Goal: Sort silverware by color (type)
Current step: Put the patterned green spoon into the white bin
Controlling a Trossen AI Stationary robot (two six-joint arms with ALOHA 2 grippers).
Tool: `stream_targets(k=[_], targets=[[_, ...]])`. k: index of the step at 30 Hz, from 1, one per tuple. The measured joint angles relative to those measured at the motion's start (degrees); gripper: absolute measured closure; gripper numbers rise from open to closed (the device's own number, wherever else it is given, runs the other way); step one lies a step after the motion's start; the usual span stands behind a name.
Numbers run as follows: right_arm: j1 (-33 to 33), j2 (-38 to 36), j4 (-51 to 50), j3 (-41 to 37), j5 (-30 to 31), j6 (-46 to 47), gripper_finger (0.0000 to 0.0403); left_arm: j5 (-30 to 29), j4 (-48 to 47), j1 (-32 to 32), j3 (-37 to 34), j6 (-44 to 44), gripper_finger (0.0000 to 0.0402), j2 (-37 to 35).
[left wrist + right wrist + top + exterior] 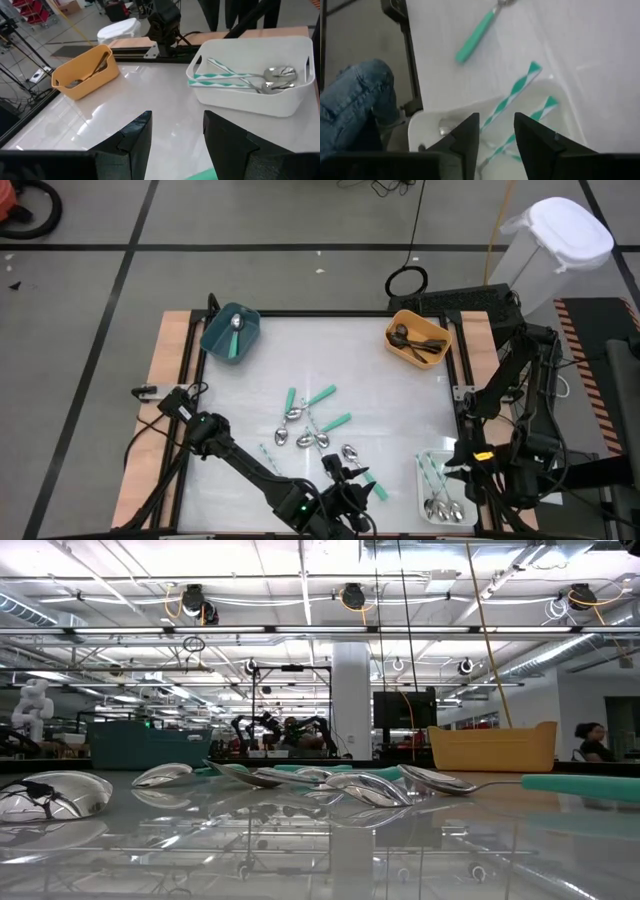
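Note:
Loose silverware [312, 430] lies in a cluster at the table's middle: shiny spoons [365, 786] and teal-handled pieces. One teal-handled piece [476, 36] lies apart, near the white bin [424, 480]. My left gripper [177, 120] hovers open near the table's front edge by that piece [375, 488], pointing toward the white bin [250, 102]. My right gripper [496, 122] stands open above the white bin [420, 125], where several spoons with teal-and-white striped handles [515, 95] lie. Nothing sits between either gripper's fingers.
A teal bin [232, 332] with one spoon stands at the far left. An orange bin [418, 340] with dark utensils stands at the far right. A person's leg in jeans [355, 105] shows beside the table's near right corner. Bare table lies between the cluster and the bins.

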Motion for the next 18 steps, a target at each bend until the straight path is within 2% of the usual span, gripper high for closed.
stream_targets(k=[6,11,18], targets=[[-0.04,0.0,3.2,0.0,0.11,-1.21,0.028,0.14,-2.63,0.13,0.0,-1.52,0.0225,0.0],[-2.39,1.23,0.97,0.04,7.97,-4.94,0.028,0.14,-3.07,0.62,0.0,-2.12,0.0225,0.01],[-10.92,6.87,-2.08,0.02,4.23,-8.48,0.028,0.82,-3.08,1.01,0.0,-2.56,0.0225,0.0]])
